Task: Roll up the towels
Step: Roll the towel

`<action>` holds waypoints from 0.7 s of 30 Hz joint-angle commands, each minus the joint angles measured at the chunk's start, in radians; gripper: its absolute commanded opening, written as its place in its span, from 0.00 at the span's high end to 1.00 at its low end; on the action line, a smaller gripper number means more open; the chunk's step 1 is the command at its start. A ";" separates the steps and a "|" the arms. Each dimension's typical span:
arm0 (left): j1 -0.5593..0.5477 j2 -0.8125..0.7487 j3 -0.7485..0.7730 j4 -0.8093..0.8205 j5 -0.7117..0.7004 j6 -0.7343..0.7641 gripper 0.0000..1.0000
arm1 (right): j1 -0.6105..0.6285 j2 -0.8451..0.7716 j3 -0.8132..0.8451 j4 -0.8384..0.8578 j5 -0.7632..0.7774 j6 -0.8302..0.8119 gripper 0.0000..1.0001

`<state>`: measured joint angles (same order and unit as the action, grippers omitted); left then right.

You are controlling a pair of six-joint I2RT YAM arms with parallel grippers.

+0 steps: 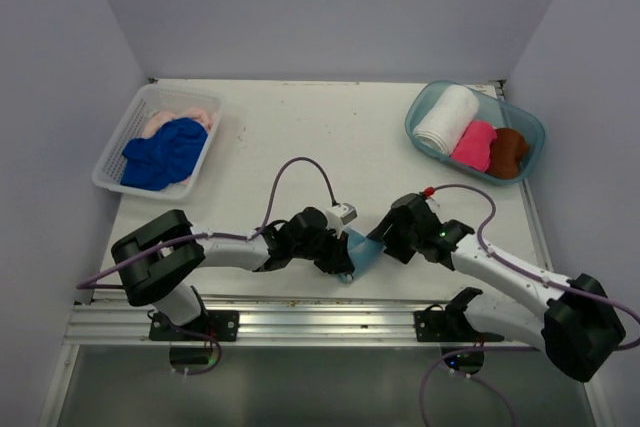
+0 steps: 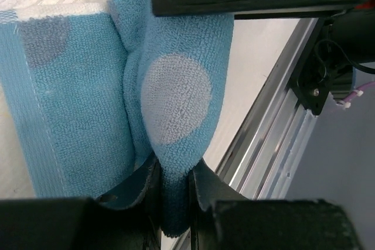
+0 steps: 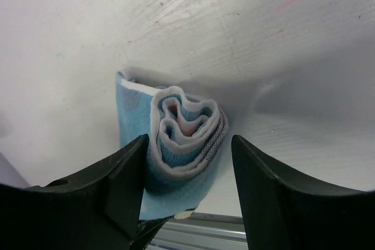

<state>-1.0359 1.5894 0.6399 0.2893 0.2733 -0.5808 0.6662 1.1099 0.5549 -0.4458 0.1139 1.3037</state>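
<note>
A light blue towel (image 1: 362, 250) with pale dots lies partly rolled near the table's front edge, between my two grippers. My left gripper (image 2: 176, 174) is shut on a fold of this towel (image 2: 176, 98). My right gripper (image 3: 188, 141) stands open, its jaws on either side of the rolled end (image 3: 184, 136), the left one close against it. A royal blue towel (image 1: 165, 152) and a pale peach towel (image 1: 185, 112) lie loose in the basket. A rolled white towel (image 1: 446, 119), a hot pink one (image 1: 474, 145) and a brown one (image 1: 508, 151) sit in the tub.
The white lattice basket (image 1: 115, 152) stands at the back left and the clear teal tub (image 1: 425, 102) at the back right. An aluminium rail (image 1: 300, 322) runs along the near table edge just in front of the towel. Grey walls close in the sides and back.
</note>
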 commanded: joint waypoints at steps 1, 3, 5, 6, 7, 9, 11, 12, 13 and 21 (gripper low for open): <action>0.031 -0.011 -0.052 0.085 0.099 -0.077 1.00 | -0.007 -0.122 -0.058 0.117 0.020 -0.058 0.37; 0.048 -0.014 -0.074 0.100 0.115 -0.089 1.00 | -0.007 -0.200 -0.087 0.124 0.029 -0.084 0.35; 0.060 -0.016 -0.092 0.126 0.124 -0.106 1.00 | -0.007 -0.245 -0.113 0.142 0.032 -0.098 0.35; 0.071 -0.014 -0.098 0.132 0.136 -0.111 1.00 | -0.005 -0.286 -0.139 0.154 0.032 -0.110 0.34; 0.076 -0.013 -0.103 0.151 0.144 -0.123 1.00 | -0.007 -0.301 -0.156 0.189 0.015 -0.119 0.34; 0.092 -0.006 -0.123 0.175 0.170 -0.137 1.00 | -0.005 -0.326 -0.202 0.238 -0.017 -0.142 0.34; 0.102 0.001 -0.146 0.220 0.197 -0.163 1.00 | -0.004 -0.320 -0.225 0.318 -0.066 -0.164 0.34; 0.109 0.004 -0.155 0.253 0.205 -0.180 1.00 | 0.001 -0.311 -0.239 0.353 -0.077 -0.172 0.33; 0.112 0.009 -0.169 0.269 0.213 -0.188 1.00 | 0.006 -0.280 -0.239 0.361 -0.082 -0.175 0.33; 0.132 0.030 -0.178 0.309 0.248 -0.205 1.00 | 0.061 -0.121 -0.277 0.577 -0.137 -0.130 0.29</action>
<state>-0.9108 1.6035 0.4782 0.5629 0.4915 -0.7681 0.7109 0.9524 0.2970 -0.0216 0.0265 1.1591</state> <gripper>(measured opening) 0.196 0.709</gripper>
